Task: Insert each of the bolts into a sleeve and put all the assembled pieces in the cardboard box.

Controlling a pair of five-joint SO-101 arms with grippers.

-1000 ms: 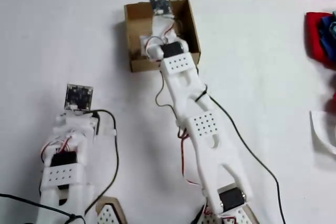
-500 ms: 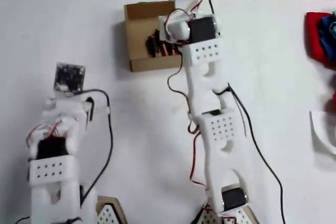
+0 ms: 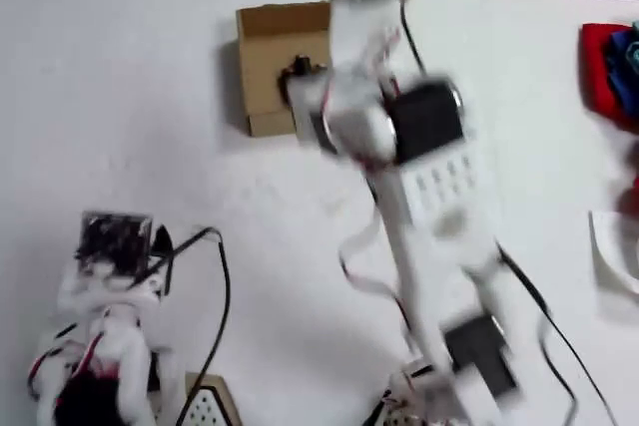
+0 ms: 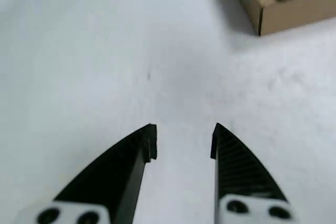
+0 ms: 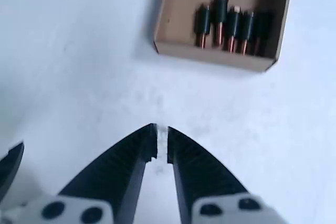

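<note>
Closest in, the left arm (image 3: pixel 100 346) sits down at about 7 o'clock on the white table (image 3: pixel 150 97). The left gripper (image 4: pixel 184 142) has its jaws parted with a clear gap, and there's nothing between them, just bare tabletop underneath.

Next up, the right arm (image 3: pixel 429 177) runs from roughly 5 o'clock through the middle of the table toward 12 o'clock. The right gripper (image 5: pixel 161 142) has its jaws pinched almost together, only a thin slit left, and it's got hold of nothing. It hangs over the table a bit short of the box.

Further out, the cardboard box (image 5: pixel 210 56) sits around 11 to 12 o'clock on the table, near the far edge. The assembled pieces (image 5: pixel 231 24) are inside it, black sleeves with copper-coloured bolts sticking out, lying side by side in a row against one wall. From the left wrist camera the cardboard box (image 4: pixel 294 14) is well apart from that gripper.

Way off at 2 to 3 o'clock there's a red cloth (image 3: pixel 609 67) at the table edge.
</note>
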